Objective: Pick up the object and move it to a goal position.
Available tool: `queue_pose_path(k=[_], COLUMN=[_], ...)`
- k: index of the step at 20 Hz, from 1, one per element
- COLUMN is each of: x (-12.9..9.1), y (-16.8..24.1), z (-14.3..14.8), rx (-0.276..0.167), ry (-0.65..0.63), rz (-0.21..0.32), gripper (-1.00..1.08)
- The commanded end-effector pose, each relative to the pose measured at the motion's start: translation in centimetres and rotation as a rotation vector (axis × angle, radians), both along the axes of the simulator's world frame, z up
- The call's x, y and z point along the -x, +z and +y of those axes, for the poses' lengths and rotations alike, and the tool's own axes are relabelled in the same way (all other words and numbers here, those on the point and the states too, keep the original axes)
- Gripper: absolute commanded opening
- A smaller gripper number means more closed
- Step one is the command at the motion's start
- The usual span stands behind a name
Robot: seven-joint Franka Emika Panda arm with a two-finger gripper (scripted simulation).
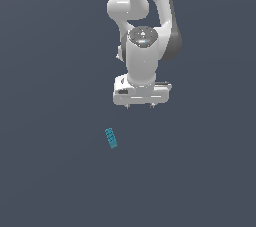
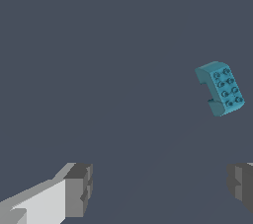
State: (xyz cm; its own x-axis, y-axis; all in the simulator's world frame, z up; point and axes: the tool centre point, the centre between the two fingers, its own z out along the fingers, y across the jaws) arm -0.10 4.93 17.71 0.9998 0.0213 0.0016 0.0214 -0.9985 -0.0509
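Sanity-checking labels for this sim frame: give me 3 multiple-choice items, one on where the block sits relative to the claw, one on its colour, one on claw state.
1. In the exterior view, where is the block relative to the claw?
A. Below it and toward the exterior view's left
B. Directly between its fingers
C. Above it, toward the exterior view's right

2. What colour is the block?
A. Red
B. Teal-blue
C. Yellow

3. What state is the claw in?
A. Shut on the block
B. Shut on nothing
C. Open, holding nothing

Answers:
1. A: the block lies apart from the claw, lower in the picture and toward the exterior view's left.
2. B: both views show a teal-blue studded block.
3. C: in the wrist view the two fingers stand wide apart with only bare floor between them.
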Motion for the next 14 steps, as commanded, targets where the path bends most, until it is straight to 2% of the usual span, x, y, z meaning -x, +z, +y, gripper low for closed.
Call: queue_pose_path(k=[1,8,14], x=[-0.3,-2.0,-3.9], y=[-0.4,-2.2,-4.8], z=[-0.5,-2.8,-6.1], rx=[0.002,0.013,0.026], ry=[0.014,0.089,0.192], rz=[-0.001,-0.005,-0.009], gripper=[1.00,1.00,1.00])
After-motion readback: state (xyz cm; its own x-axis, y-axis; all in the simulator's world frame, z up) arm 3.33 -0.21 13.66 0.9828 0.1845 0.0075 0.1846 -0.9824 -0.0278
